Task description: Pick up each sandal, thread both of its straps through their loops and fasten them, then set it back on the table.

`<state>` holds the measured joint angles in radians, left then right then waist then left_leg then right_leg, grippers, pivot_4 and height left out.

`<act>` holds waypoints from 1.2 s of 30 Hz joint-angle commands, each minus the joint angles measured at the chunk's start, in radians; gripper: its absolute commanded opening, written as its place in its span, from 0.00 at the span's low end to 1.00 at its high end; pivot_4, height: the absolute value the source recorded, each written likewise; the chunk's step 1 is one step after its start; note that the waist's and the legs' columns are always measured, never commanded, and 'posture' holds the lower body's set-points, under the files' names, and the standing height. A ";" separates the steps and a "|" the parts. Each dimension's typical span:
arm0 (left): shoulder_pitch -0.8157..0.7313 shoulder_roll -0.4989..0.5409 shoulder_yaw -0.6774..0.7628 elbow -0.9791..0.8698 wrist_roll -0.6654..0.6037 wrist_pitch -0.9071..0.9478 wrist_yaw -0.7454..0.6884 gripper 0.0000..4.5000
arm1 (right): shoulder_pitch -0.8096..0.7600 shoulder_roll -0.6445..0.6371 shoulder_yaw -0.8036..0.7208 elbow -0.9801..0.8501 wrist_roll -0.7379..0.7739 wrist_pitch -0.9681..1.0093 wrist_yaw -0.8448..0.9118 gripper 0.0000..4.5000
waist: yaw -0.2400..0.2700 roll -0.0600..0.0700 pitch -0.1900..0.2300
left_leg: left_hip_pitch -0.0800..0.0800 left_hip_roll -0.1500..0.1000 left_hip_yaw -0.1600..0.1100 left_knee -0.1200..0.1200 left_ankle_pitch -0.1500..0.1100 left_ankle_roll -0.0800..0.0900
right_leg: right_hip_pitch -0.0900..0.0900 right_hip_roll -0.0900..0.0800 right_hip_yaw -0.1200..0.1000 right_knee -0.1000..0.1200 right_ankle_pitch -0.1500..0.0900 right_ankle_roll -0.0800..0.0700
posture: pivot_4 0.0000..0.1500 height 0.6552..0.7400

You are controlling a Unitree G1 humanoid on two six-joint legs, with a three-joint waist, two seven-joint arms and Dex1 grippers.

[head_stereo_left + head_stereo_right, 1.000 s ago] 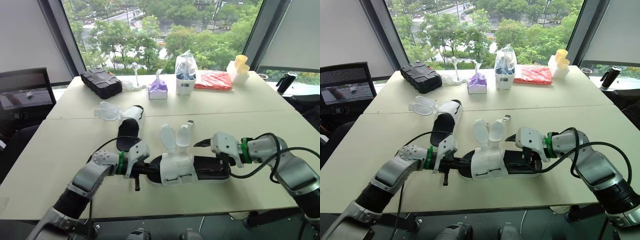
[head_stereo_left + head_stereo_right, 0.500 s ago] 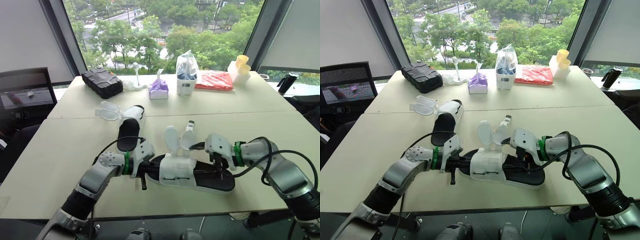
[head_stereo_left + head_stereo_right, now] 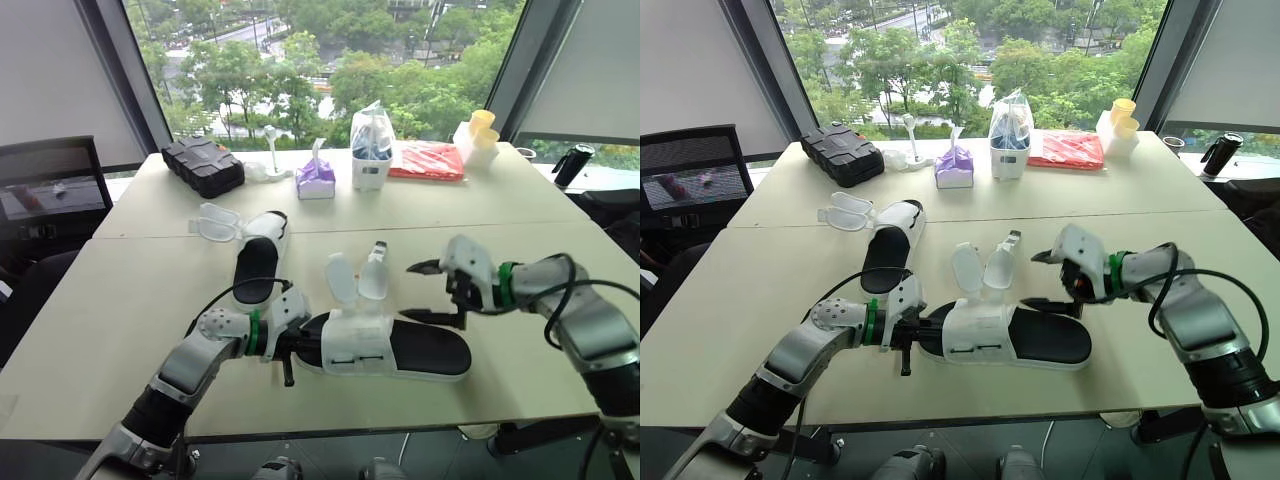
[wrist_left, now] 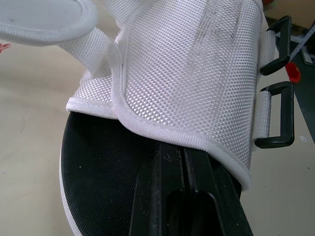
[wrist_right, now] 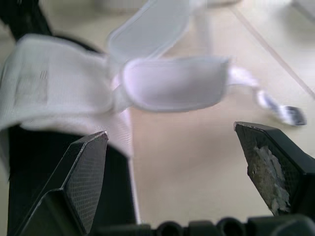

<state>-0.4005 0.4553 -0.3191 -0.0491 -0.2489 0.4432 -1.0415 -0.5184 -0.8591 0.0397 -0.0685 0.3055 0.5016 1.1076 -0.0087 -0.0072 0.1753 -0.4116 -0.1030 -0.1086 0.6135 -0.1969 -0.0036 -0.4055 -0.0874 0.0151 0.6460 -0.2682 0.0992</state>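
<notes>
Near sandal (image 3: 420, 350) lies flat on the bench (image 3: 130, 300), toe to the left | we see both its straps (image 3: 355, 278) standing up, unfastened | left pincer (image 4: 183, 169) closed, tips tucked under the white upper | right pincer (image 3: 428, 292) wide open, hovering just right of the straps | second sandal (image 3: 258, 262) farther left, straps splayed.

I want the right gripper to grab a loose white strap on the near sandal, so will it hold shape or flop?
Probably semi-stiff: both straps stand up from the sandal on their own, yet they curve, so expect bending when pinched. Its woven face should resist slipping in the jaws. The sandal looks light, so a tug may drag it.
</notes>
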 commanded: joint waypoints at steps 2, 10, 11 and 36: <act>0.021 0.004 -0.020 0.012 0.016 -0.001 0.000 0.00 | -0.080 0.043 -0.028 0.070 0.052 0.103 -0.024 0.99 | 0.000 0.000 0.000 | 0.000 0.000 0.000 0.000 0.000 0.000 | 0.000 0.000 0.000 0.000 0.000 0.000 | 1.00 1.00; 0.014 -0.002 -0.027 0.025 0.021 -0.012 0.002 0.00 | -0.279 0.216 -0.086 0.309 0.160 0.448 -0.163 0.99 | 0.001 0.000 0.000 | 0.000 0.000 0.000 0.000 0.000 0.000 | 0.000 0.000 0.000 0.000 0.000 0.000 | 1.00 1.00; 0.012 -0.003 -0.028 0.028 0.022 -0.013 0.002 0.00 | -0.292 0.217 -0.062 0.329 0.144 0.472 -0.173 0.99 | 0.004 0.000 0.000 | 0.000 0.000 0.000 0.000 0.000 0.000 | 0.000 0.000 0.000 0.000 0.000 0.000 | 1.00 1.00; 0.009 -0.012 -0.038 0.038 0.027 -0.031 0.010 0.00 | -0.616 0.491 -0.175 1.010 0.146 0.430 -0.301 0.99 | -0.002 0.001 -0.001 | 0.000 -0.002 -0.001 0.000 -0.001 0.001 | 0.000 0.000 0.000 0.001 0.001 0.000 | 1.00 1.00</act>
<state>-0.4049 0.4466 -0.3301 -0.0193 -0.2479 0.4024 -1.0405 -1.0887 -0.3675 -0.0954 0.9204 0.4501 0.9667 0.8166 -0.0105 -0.0064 0.1745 -0.4113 -0.1056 -0.1093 0.6134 -0.1975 -0.0024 -0.4059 -0.0879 0.0153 0.6471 -0.2675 0.0997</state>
